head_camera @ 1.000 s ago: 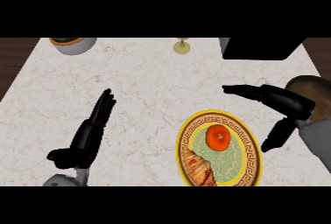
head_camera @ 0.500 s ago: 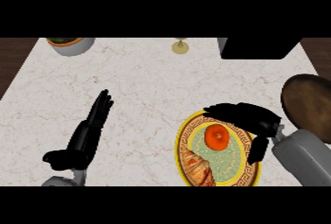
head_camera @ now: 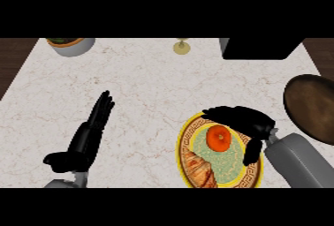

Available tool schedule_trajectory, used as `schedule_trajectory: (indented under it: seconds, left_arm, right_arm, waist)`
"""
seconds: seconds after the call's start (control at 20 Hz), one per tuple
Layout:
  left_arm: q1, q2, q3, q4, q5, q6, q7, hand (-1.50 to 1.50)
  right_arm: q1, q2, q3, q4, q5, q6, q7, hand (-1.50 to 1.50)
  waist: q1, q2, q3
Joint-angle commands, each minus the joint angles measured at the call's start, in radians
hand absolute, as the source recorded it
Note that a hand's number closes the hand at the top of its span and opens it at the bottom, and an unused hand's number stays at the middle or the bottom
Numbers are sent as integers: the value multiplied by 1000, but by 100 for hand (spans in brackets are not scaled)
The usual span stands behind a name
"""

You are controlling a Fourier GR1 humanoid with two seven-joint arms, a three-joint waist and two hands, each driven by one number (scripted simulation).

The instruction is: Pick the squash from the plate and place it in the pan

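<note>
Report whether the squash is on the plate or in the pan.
On the plate. The squash lies at its middle, by the arched right hand; the pan at the right holds nothing.

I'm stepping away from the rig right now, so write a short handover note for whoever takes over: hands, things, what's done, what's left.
Left hand: open, resting on the counter at the left, fingers up, holding nothing.
Right hand: open, arched over the upper right of the plate, not closed on anything.
Squash: on the plate, just beside the right hand, above a croissant.
Pan: at the counter's right edge, partly out of view; no squash in it.
Done: right hand is positioned at the squash.
Left: grasp the squash, lift it, carry it right, set it in the pan.
</note>
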Motion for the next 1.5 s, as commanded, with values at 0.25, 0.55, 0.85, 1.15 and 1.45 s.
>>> schedule_trajectory:
  seconds: [0.25,0.55,0.85,1.15,1.45]
  left_arm:
    - [-22,-16,63,-21,-16,-57,45,0]
    - [13,-90,30,-14,-87,-24,13,0]
    - [34,-94,34,14,-103,-48,-36,0]
    - [33,-87,53,-12,-105,-69,-11,0]
    - [-40,-92,98,-12,-69,-77,79,0]
  right_arm:
    - [-47,143,-81,98,90,18,-3,-150]
    - [5,192,-73,149,191,-26,-21,-150]
    - [-51,189,-30,268,282,-37,-92,150]
    - [-66,206,-39,408,374,-226,-214,150]
    - [-63,256,-81,431,382,-329,-222,150]
  waist:
    - [1,0,0]
    - [0,0,0]
    - [5,1,0]
    - [5,2,0]
    - [1,2,0]
